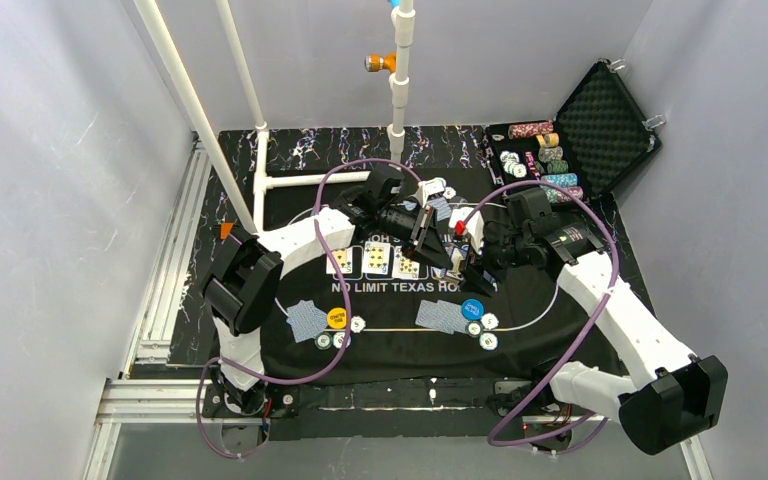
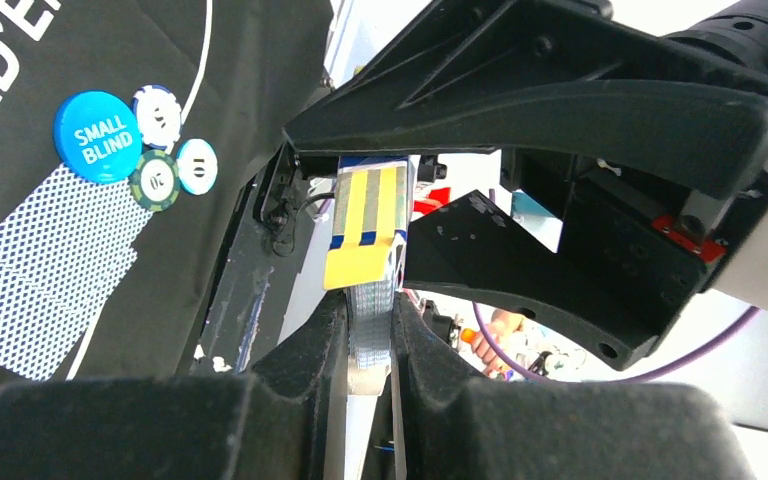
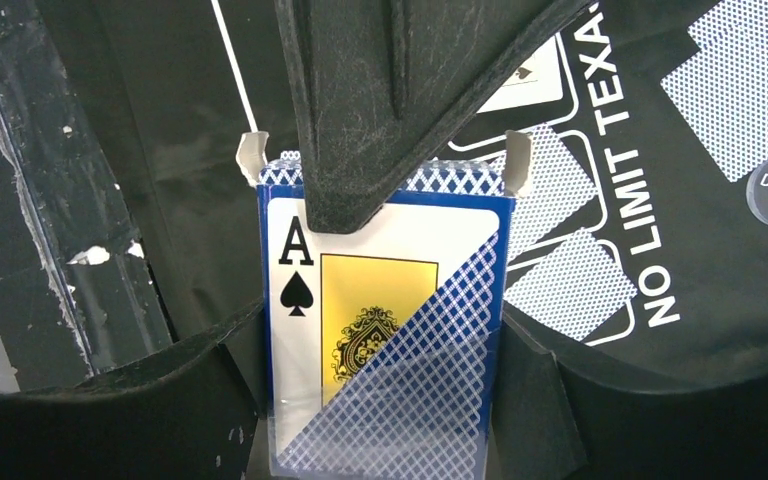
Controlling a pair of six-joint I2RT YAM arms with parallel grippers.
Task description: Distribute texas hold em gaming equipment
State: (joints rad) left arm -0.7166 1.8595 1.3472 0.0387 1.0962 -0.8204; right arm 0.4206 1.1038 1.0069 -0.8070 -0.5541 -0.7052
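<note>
My right gripper (image 3: pixel 385 355) is shut on the sides of a blue card box (image 3: pixel 380 330) printed with an ace of spades, held upright over the black mat (image 1: pixel 520 300). My left gripper (image 2: pixel 370 325) is shut on the front and back of the box at its open top (image 2: pixel 365 215). In the top view both grippers meet mid-mat, left (image 1: pixel 426 238) and right (image 1: pixel 467 262). Three face-up cards (image 1: pixel 374 259) lie in a row. Face-down cards lie by the yellow button (image 1: pixel 337 318) and the blue button (image 1: pixel 473 308), each with chips (image 1: pixel 488 341) beside it.
The black foam-lined case (image 1: pixel 600 125) stands open at the back right with rows of chips (image 1: pixel 550 155) in it. A white pipe frame (image 1: pixel 260 150) rises at the back left. Purple cables (image 1: pixel 360 165) loop over both arms.
</note>
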